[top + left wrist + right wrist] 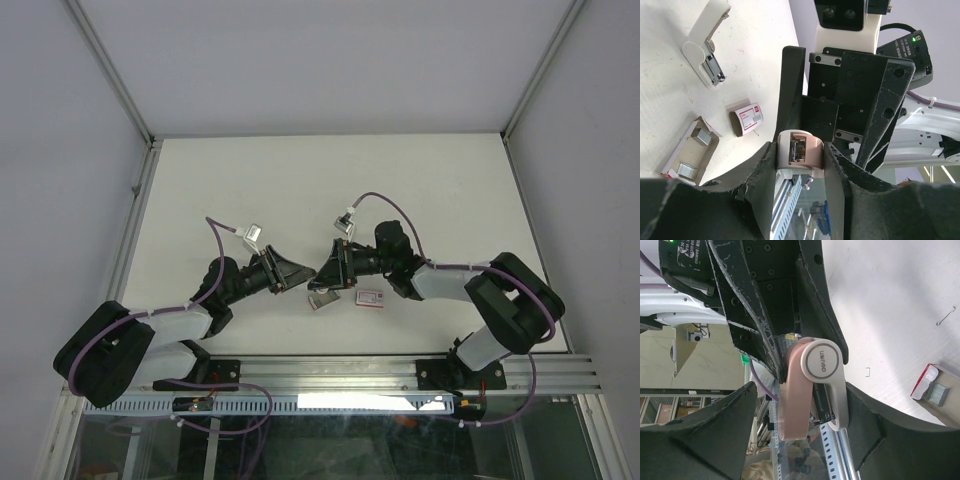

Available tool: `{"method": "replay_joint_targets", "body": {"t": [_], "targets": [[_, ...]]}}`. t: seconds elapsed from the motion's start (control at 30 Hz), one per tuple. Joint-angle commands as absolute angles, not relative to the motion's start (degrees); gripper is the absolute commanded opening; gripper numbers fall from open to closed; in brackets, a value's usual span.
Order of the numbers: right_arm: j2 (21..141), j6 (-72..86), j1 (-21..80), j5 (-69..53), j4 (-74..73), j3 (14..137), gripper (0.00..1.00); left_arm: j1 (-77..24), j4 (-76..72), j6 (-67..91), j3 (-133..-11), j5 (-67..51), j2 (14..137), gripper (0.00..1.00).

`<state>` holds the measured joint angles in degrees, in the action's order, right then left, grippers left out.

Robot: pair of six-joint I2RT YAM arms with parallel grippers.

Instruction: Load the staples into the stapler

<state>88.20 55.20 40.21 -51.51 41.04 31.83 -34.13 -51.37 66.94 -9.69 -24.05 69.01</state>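
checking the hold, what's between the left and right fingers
The pink stapler, spanning left fingers and right fingers; both wrist views show it.

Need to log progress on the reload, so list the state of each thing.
pink stapler: partly open, held aloft.
white stapler: open, not held.
box sleeve: off its tray.
staple tray: uncovered, strips inside.
left gripper: jaws shut on pink stapler.
right gripper: jaws open around it.

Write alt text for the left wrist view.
The left hand grips a small pink stapler end-on, with the right hand straddling it from above. On the white table to the left lie a white stapler, a red-labelled box sleeve and an open tray of staples.
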Motion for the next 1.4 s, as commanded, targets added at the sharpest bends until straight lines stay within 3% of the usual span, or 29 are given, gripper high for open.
{"method": "replay_joint_targets", "body": {"t": [0.0,0.1,0.13,0.17,0.23,0.27,0.33,0.53,0.6,0.9,1.07,1.17,1.27,1.37], "targets": [[85.8,54.2,40.0,-52.9,43.3,33.4,0.7,-34.1,-53.7,66.5,-10.0,-23.7,68.4,0.33],[85.8,54.1,40.0,-53.1,42.8,33.4,0.69,-34.1,-53.9,66.8,-10.0,-23.5,68.4,0.32],[85.9,53.9,40.1,-53.0,42.6,33.4,0.63,-34.1,-53.9,66.9,-10.0,-23.5,68.4,0.32],[86.0,53.8,40.0,-53.0,42.4,33.4,0.49,-34.1,-54.0,67.0,-10.0,-23.4,68.4,0.32],[86.0,53.7,40.0,-52.3,41.8,33.2,0.01,-34.1,-54.0,67.1,-10.0,-23.4,68.4,0.32],[85.9,53.5,39.9,-51.8,41.3,33.2,0.0,-34.1,-54.0,67.1,-10.0,-23.4,68.4,0.31],[85.8,52.8,39.8,-51.0,40.0,33.3,0.0,-34.1,-54.0,67.1,-10.0,-23.5,68.3,0.33],[84.6,50.5,39.8,-51.5,33.9,35.3,0.0,-34.1,-53.6,67.1,-9.9,-25.4,67.6,0.6],[84.1,48.9,39.6,-51.6,31.8,36.1,0.0,-34.1,-53.0,66.6,-10.1,-26.2,67.3,0.63],[83.3,44.5,39.6,-54.5,28.8,38.1,0.0,-34.1,-49.5,65.4,-11.1,-28.0,67.8,0.55],[82.5,41.0,39.6,-54.6,24.1,39.1,0.0,-34.1,-52.8,66.6,-11.3,-28.7,69.6,0.38],[81.3,38.5,39.6,-53.2,20.3,39.8,0.14,-34.1,-55.9,68.1,-11.3,-29.3,70.9,0.23],[79.9,37.9,39.6,-51.5,19.5,39.5,0.44,-34.1,-59.1,69.6,-10.8,-29.3,71.8,0.06],[78.6,38.4,39.6,-49.4,20.2,38.7,0.67,-34.1,-63.3,71.2,-9.7,-28.0,72.2,0.0]]}}
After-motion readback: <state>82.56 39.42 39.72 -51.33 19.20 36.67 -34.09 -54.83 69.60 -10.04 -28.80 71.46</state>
